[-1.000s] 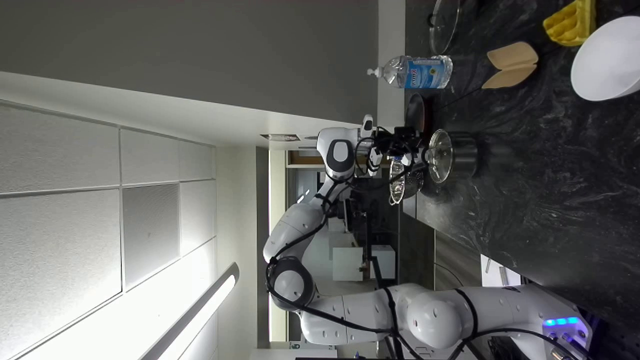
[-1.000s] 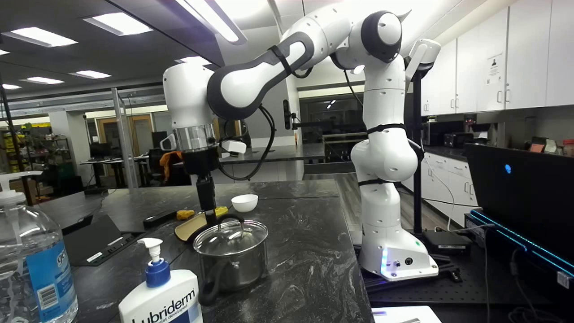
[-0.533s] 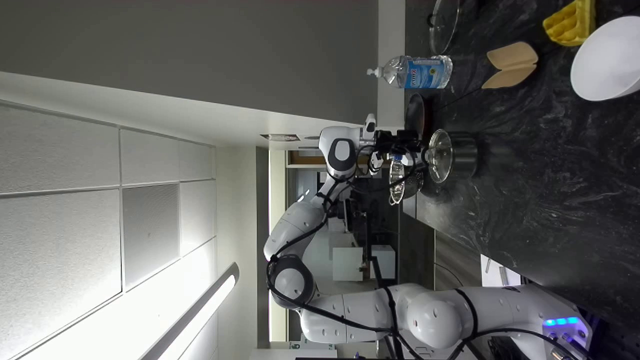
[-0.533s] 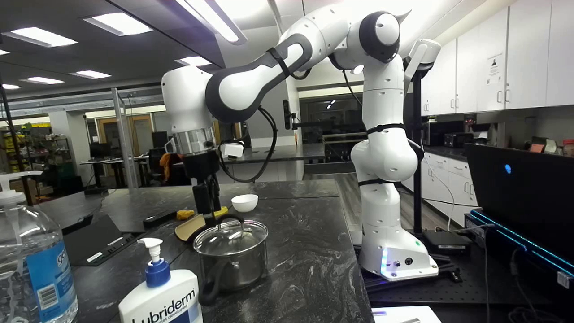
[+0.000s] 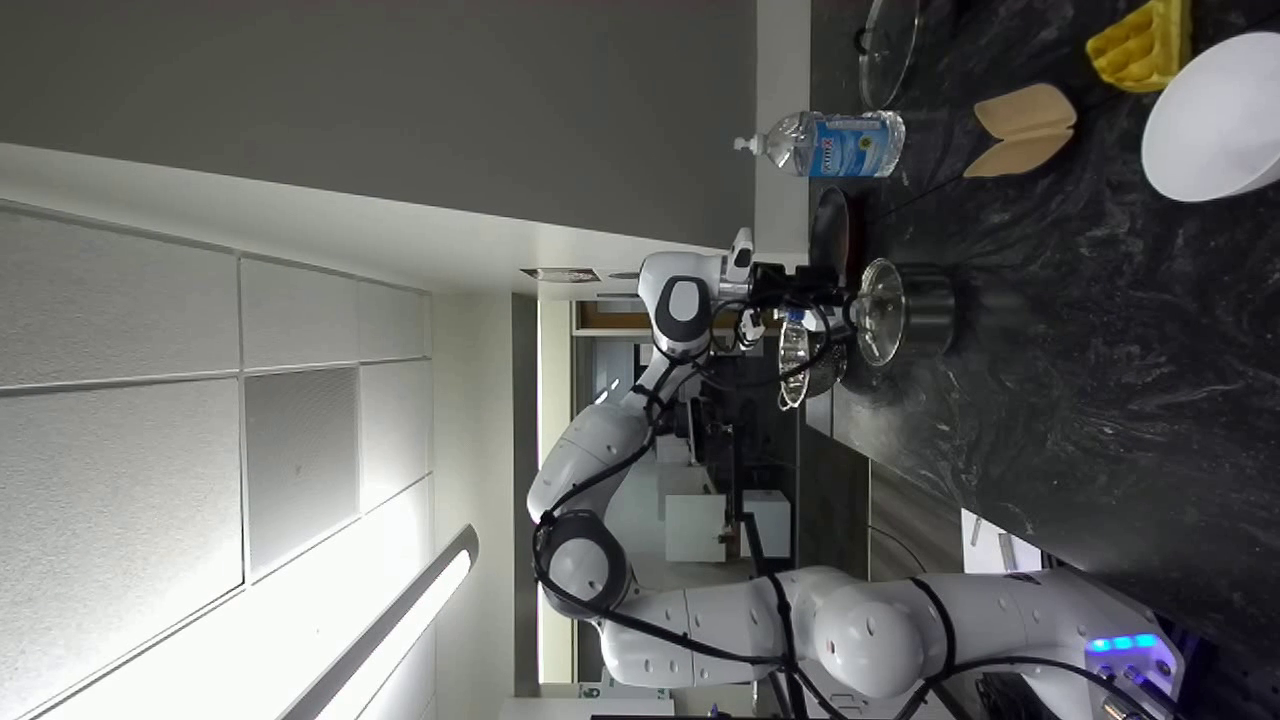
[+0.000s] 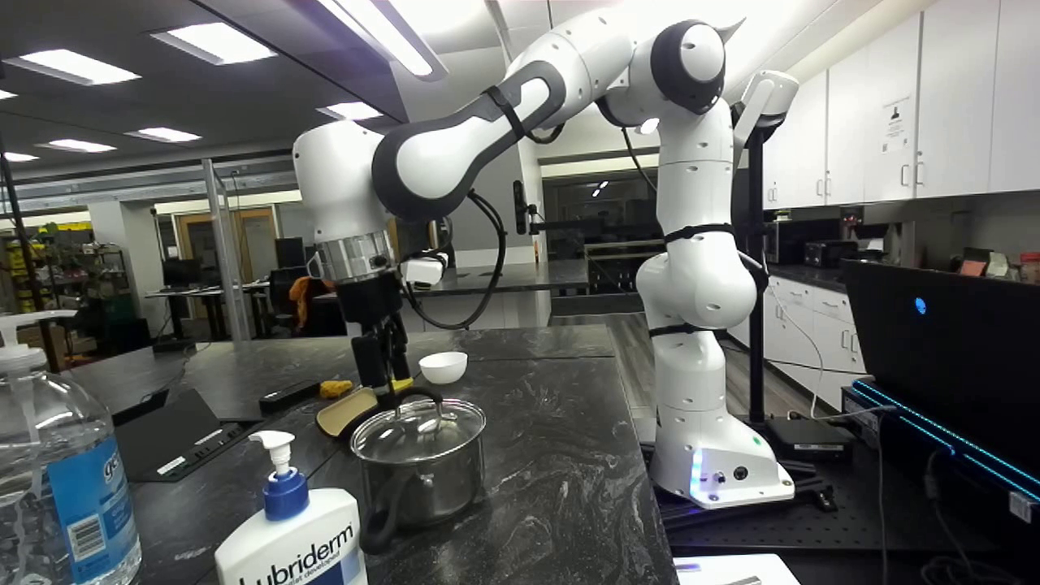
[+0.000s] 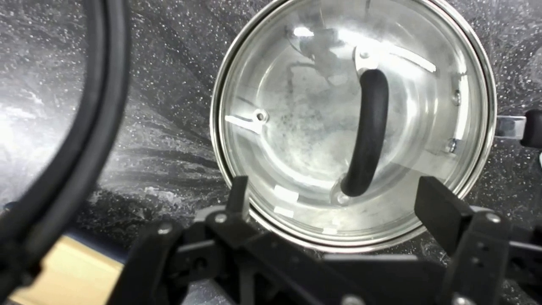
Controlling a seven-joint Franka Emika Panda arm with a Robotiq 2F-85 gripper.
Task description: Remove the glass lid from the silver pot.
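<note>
The glass lid (image 7: 305, 106), with a metal rim and a black arched handle (image 7: 367, 131), sits on the silver pot. It shows in both exterior views (image 6: 418, 439) (image 5: 885, 318). The silver pot (image 6: 443, 491) stands on the dark counter, its black side handle (image 7: 534, 129) at the right of the wrist view. My gripper (image 7: 334, 182) is open and empty above the lid. In the wrist view its fingers stand apart on either side of the lid handle's lower end, not touching it. In an exterior view the gripper (image 6: 386, 396) overlaps the lid handle, so the height gap is unclear.
A lotion bottle (image 6: 305, 540) and a clear hand sanitizer bottle (image 6: 81, 487) stand near the pot. A tan pad (image 6: 345, 411), yellow piece (image 6: 400, 383) and white bowl (image 6: 444, 368) lie beyond it. A dark pan (image 5: 832, 230) and a loose clear lid (image 5: 890, 60) also show.
My gripper has turned about its upright axis and tilted slightly, so both fingers now show apart in an exterior view. The lid and pot have not moved.
</note>
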